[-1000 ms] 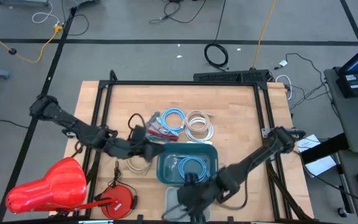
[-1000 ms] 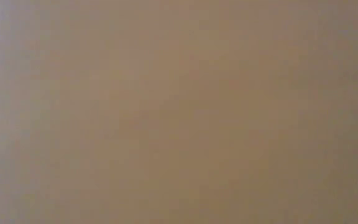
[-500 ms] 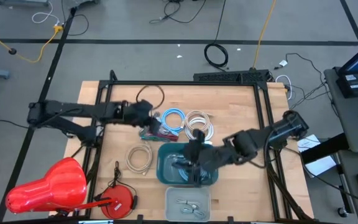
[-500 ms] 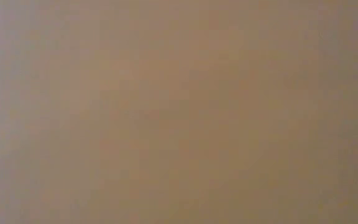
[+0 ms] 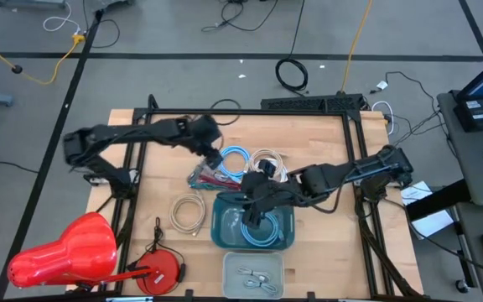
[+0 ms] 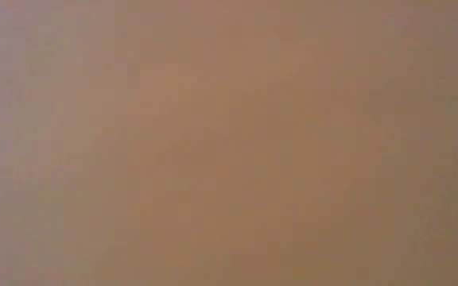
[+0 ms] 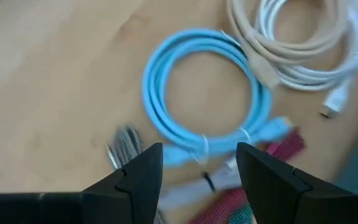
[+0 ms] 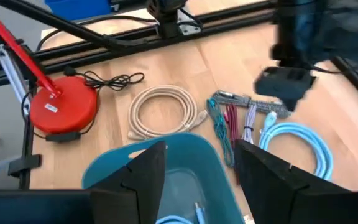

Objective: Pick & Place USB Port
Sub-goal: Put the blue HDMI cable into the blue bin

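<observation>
A light blue coiled cable [image 5: 235, 159] [image 7: 204, 106] lies flat on the wooden table at the far middle. My left gripper [image 5: 216, 149] [image 7: 197, 180] hovers open just above the coil's tied end. White and beige coils [image 5: 268, 164] [image 7: 303, 43] lie beside it, and a red-and-grey cable bundle [image 5: 210, 177] on its near side. My right gripper [image 5: 251, 210] [image 8: 202, 177] hangs open over the teal bin [image 5: 220, 226] [image 8: 123, 165], which holds another blue cable [image 5: 262, 233]. The low view shows only a blank tan surface.
A grey tray [image 5: 254, 258] with a small cable stands at the near edge. A beige coil [image 5: 187, 214] [image 8: 163, 112] lies left of the bin. A red disc with a black cord [image 5: 162, 270] [image 8: 64, 106] and a red plastic shape [image 5: 65, 252] sit near left. Black frame rails [image 5: 137, 168] border the table.
My left gripper has swung from over the beige coil toward the table's far edge, turning and sinking over the light blue coil. My right gripper has left the grey tray, risen and gone toward the far edge, and now hangs over the teal bin.
</observation>
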